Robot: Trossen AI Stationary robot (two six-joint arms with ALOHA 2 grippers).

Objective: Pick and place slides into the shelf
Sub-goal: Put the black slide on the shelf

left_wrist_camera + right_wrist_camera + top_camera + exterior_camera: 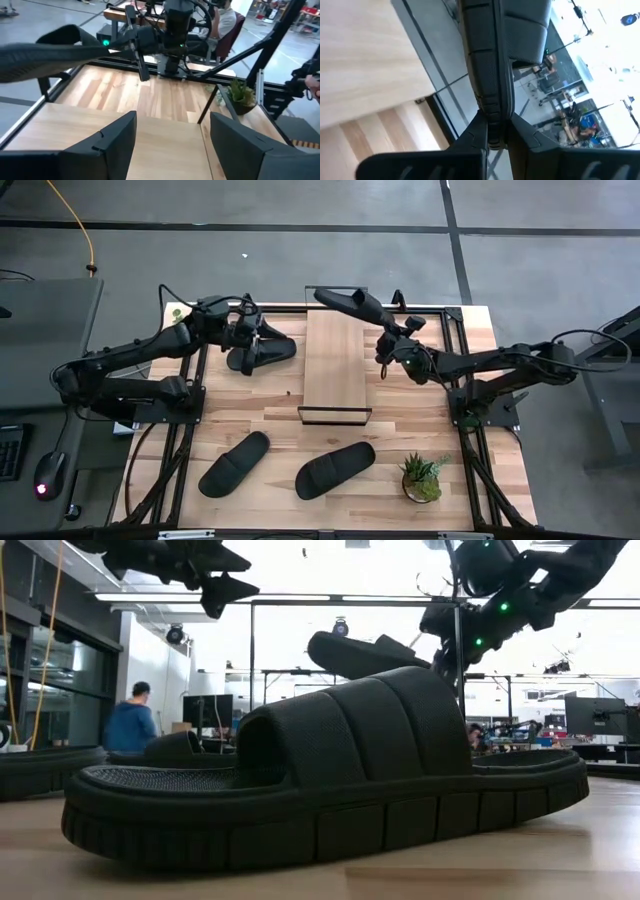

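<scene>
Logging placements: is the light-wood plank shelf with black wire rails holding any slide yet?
Empty. The shelf shows bare wood; the right gripper holds one black ribbed-strap slide in the air over its far end.

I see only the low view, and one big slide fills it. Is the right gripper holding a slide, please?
Observer: Yes. The right gripper is shut on the edge of a raised slide, in the air over the far end of the shelf.
Operator: Does any slide lie on the shelf?
Observer: No, the high view shows its board bare.
Operator: And the left gripper?
Observer: The left gripper is open and holds nothing. It is over another slide, which lies on the table left of the shelf.
</scene>
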